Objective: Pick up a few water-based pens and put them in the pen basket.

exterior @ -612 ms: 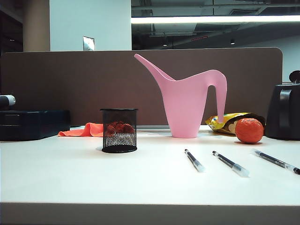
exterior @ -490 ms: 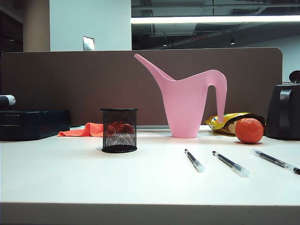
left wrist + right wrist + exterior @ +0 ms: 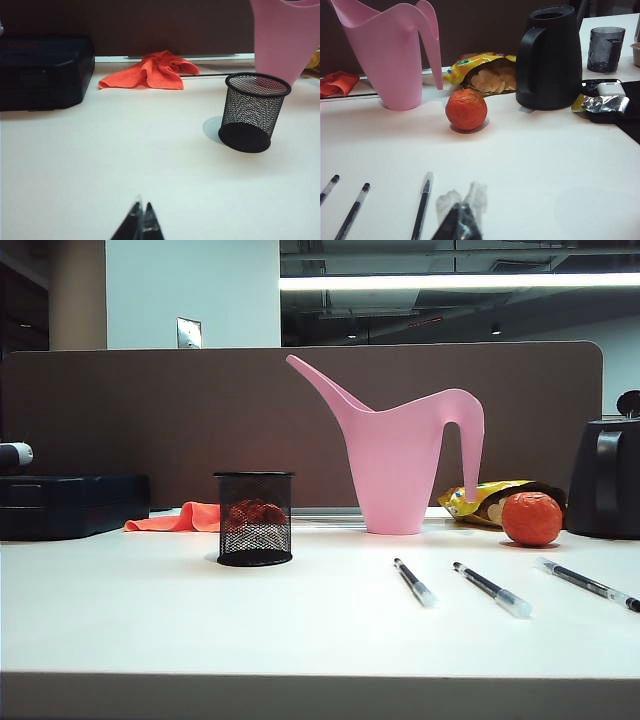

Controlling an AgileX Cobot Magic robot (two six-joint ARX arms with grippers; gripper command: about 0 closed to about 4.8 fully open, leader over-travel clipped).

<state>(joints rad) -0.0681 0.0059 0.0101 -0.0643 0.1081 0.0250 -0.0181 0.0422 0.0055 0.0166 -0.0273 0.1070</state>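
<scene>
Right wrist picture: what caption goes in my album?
Shut right end effector hovers beside three pens, orange ball beyond.

white desk [image 3: 120, 620] carries: black mesh pen basket [image 3: 254, 517], three water-based pens [image 3: 414, 582] lying apart on the right, pink watering can [image 3: 400, 450], orange ball [image 3: 531, 518], crisp bag [image 3: 478, 498], orange cloth [image 3: 180, 519], black case [image 3: 70, 505], black kettle [image 3: 604, 478].

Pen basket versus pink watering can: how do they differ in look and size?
The pen basket is a short black see-through mesh cylinder; the watering can is solid pink, far taller, with a long spout and handle. The basket stands nearer the table's front, left of the can. Both stand upright on the white table.
</scene>
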